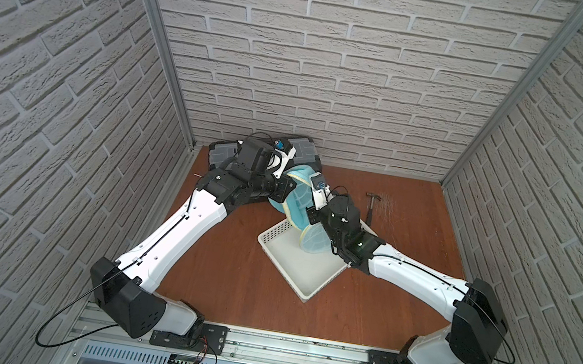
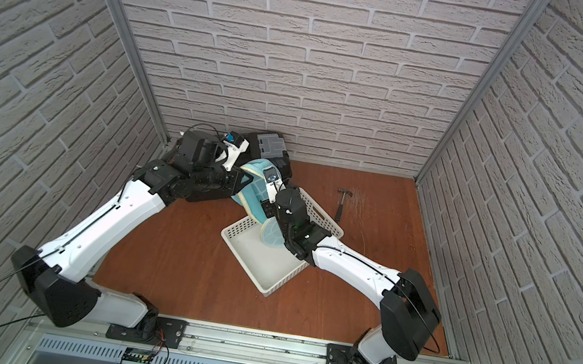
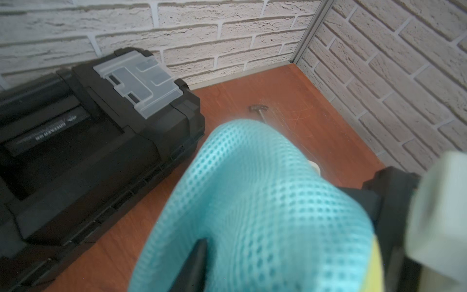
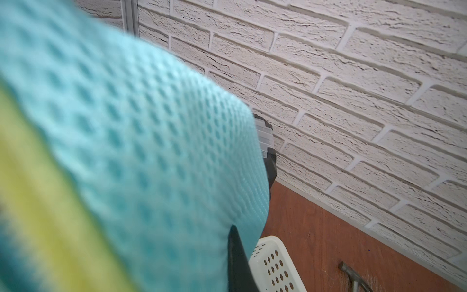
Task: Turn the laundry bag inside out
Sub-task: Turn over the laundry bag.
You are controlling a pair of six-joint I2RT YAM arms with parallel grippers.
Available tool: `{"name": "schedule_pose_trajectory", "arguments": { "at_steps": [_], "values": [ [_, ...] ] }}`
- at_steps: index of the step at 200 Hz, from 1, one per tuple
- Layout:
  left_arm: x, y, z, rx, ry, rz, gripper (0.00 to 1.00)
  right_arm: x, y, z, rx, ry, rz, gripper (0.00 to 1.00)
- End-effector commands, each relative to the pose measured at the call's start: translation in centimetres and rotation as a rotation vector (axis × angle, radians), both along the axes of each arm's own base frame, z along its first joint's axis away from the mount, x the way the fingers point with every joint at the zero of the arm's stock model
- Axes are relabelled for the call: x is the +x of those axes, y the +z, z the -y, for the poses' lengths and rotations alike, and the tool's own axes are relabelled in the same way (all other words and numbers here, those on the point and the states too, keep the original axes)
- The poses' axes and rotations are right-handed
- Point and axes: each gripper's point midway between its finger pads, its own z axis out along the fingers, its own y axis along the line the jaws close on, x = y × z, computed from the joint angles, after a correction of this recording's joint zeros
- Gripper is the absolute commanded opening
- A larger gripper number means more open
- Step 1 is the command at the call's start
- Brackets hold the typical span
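R jaws pressing together, pinching laundry bag mesh; bag hanging over basket at its 12 o'clock corner. L jaws: mesh covering them, spread can't tell.

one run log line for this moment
right tool: shut on light-blue mesh laundry bag | left tool: against mesh, state unclear | bag: partly over white perforated plastic basket

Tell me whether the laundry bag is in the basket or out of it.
Mostly out: the laundry bag is raised, with only its round lower end hanging over the white basket; whether it touches, cannot tell.
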Motion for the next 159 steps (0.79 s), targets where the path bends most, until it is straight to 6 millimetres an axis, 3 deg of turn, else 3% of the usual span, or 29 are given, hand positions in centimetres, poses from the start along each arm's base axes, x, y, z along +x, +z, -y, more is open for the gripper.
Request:
{"name": "schedule_pose_trajectory", "arguments": {
  "at_steps": [1, 37, 64, 97, 159],
  "values": [
    [1.5, 0.0, 0.2, -0.058, 0.046, 0.026, 0.70, -1.5, 2.1, 0.4, 0.081, 0.049, -0.018, 0.03],
    [3.0, -2.6, 0.6, 0.000, 0.178, 0.040, 0.93, -1.8, 2.8, 1.2, 0.140, 0.006, -0.084, 0.03],
    [3.7, -4.0, -0.3, 0.049, 0.309, 0.054, 0.98, -1.9, 3.3, 1.3, 0.140, -0.006, -0.123, 0.03],
    [4.5, -6.0, -1.9, 0.044, 0.434, 0.051, 0.98, -2.2, 4.2, 1.8, 0.173, -0.011, -0.134, 0.03],
    [5.2, -6.0, 0.7, -0.111, 0.361, 0.047, 0.84, -1.8, 3.7, 3.2, 0.243, -0.006, -0.185, 0.03]
  ]
}}
